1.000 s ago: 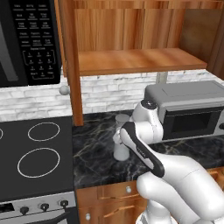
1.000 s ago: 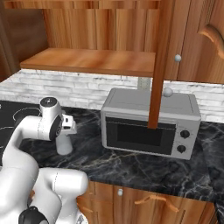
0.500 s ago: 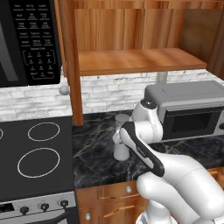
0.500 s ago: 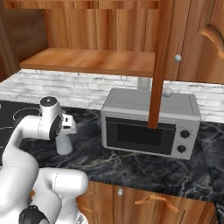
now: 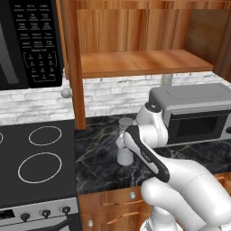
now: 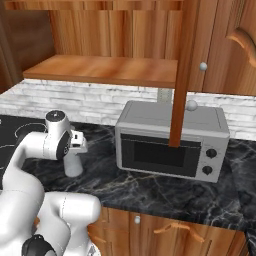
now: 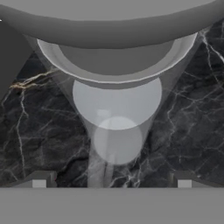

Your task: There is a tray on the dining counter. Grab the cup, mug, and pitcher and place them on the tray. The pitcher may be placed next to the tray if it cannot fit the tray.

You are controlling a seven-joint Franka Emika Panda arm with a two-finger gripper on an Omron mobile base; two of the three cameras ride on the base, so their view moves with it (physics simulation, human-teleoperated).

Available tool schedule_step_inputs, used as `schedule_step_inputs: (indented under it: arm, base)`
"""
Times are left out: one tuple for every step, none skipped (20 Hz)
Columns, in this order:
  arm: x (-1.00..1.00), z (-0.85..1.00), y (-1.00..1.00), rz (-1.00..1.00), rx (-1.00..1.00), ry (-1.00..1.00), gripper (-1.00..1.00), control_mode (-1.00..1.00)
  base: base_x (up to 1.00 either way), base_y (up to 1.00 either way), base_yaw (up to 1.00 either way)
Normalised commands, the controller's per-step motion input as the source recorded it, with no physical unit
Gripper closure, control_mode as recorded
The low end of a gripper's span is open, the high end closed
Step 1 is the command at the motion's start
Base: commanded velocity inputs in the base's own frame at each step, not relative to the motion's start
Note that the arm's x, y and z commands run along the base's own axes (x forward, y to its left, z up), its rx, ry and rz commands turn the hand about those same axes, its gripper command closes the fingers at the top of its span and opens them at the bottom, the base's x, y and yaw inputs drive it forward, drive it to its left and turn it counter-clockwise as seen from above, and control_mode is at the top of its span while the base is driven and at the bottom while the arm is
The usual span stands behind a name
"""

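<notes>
While the claw (image 7: pixel 111 181) hangs beside the pitcher (image 7: pixel 116 109) with its jaws spread wide and gripping nothing, the pitcher stands upright on the black marble counter (image 5: pixel 97 155), at nine o'clock from the grey toaster oven (image 6: pixel 172 140) and three o'clock from the stove (image 5: pixel 36 167).

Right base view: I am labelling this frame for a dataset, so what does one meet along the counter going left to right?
Stovetop → the arm's open gripper beside the pitcher → toaster oven → bare black marble counter.
</notes>
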Motion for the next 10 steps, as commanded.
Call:
schedule_step_inputs:
  arm:
    - [0.00, 0.00, 0.00, 0.00, 0.00, 0.00, -1.00, -1.00]
    - [0.00, 0.00, 0.00, 0.00, 0.00, 0.00, -1.00, -1.00]
    - [0.00, 0.00, 0.00, 0.00, 0.00, 0.00, 1.00, -1.00]
    - [0.00, 0.00, 0.00, 0.00, 0.00, 0.00, 1.00, -1.00]
    - [0.00, 0.00, 0.00, 0.00, 0.00, 0.00, 1.00, -1.00]
    - [0.00, 0.00, 0.00, 0.00, 0.00, 0.00, 1.00, -1.00]
    - [0.00, 0.00, 0.00, 0.00, 0.00, 0.00, 1.00, -1.00]
    - [0.00, 0.00, 0.00, 0.00, 0.00, 0.00, 1.00, -1.00]
    - [0.00, 0.00, 0.00, 0.00, 0.00, 0.00, 1.00, -1.00]
    - [0.00, 0.00, 0.00, 0.00, 0.00, 0.00, 1.00, -1.00]
  base:
    - [0.00, 0.00, 0.00]
    - [0.00, 0.00, 0.00]
    - [0.00, 0.00, 0.00]
    - [0.00, 0.00, 0.00]
    - [0.00, 0.00, 0.00]
    - [0.00, 0.00, 0.00]
    - [0.00, 0.00, 0.00]
    - [0.00, 0.00, 0.00]
    - [0.00, 0.00, 0.00]
    - [0.00, 0.00, 0.00]
